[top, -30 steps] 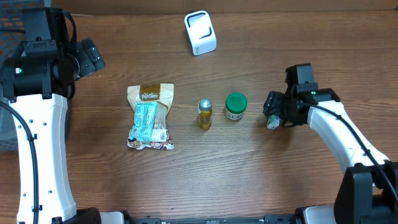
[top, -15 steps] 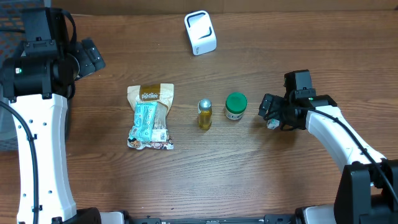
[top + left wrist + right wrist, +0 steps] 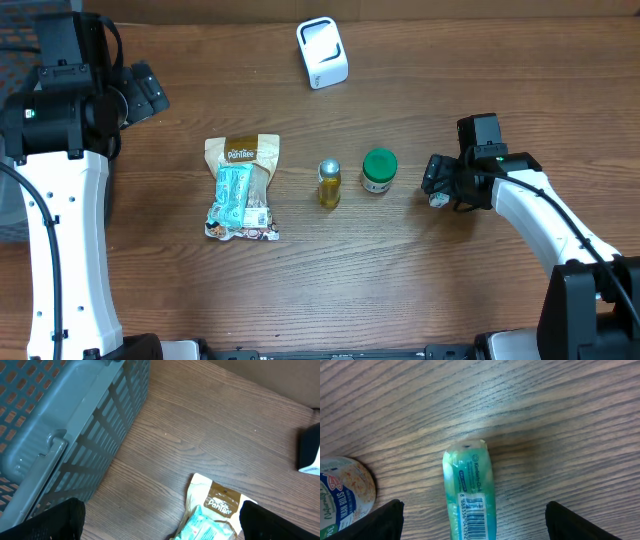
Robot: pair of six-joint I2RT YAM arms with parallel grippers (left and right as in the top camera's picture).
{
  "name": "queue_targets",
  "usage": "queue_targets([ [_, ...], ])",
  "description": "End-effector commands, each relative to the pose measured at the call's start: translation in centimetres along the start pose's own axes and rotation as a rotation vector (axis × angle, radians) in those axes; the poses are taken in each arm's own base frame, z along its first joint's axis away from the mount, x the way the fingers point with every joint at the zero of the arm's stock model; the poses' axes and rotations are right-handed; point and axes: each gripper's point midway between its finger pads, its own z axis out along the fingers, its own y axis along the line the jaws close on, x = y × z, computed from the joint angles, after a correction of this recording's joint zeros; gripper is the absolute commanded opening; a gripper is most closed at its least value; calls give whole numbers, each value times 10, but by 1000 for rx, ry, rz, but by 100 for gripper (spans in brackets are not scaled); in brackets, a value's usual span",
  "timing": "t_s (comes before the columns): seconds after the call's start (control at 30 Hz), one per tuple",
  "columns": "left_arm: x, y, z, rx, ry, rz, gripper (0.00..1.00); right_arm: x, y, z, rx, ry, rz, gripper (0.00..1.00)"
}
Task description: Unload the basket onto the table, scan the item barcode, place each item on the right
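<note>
right gripper (image 3: 443, 183): my fingers spread wide, grasping nothing
tube (image 3: 469, 492): lying flat just right of the jar (image 3: 379, 170), barcode up, between my fingers, apart from both
left gripper (image 3: 148, 92): released, far left of the jar
pouch (image 3: 241, 188): left of the jar, brand unclear

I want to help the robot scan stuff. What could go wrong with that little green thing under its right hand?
The open right gripper is over the green pack, which lies flat; closing off-centre might nudge it away. The jar stands close beside it, so a finger could bump it. The barcode faces up now; a grip might cover it.
</note>
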Motion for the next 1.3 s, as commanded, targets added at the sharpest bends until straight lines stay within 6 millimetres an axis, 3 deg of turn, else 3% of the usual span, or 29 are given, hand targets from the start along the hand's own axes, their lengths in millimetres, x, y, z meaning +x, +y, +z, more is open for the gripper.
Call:
queue_targets([
  [0.0, -2, 3, 0, -16, -8, -4, 99, -2, -2, -5, 6, -18, -2, 87],
  [0.27, -2, 3, 0, -16, -8, -4, 100, 2, -3, -1, 12, 2, -3, 87],
  [0.53, -2, 3, 0, -16, -8, -4, 100, 10, -6, 17, 35, 52, -5, 87],
  [0.7, -2, 3, 0, -16, -8, -4, 99, 10, -6, 17, 37, 56, -4, 81],
  [1.13, -2, 3, 0, -16, -8, -4, 100, 12, -7, 18, 39, 62, -5, 75],
  [1.27, -2, 3, 0, -16, -8, -4, 100, 17, -9, 27, 33, 50, -5, 75],
])
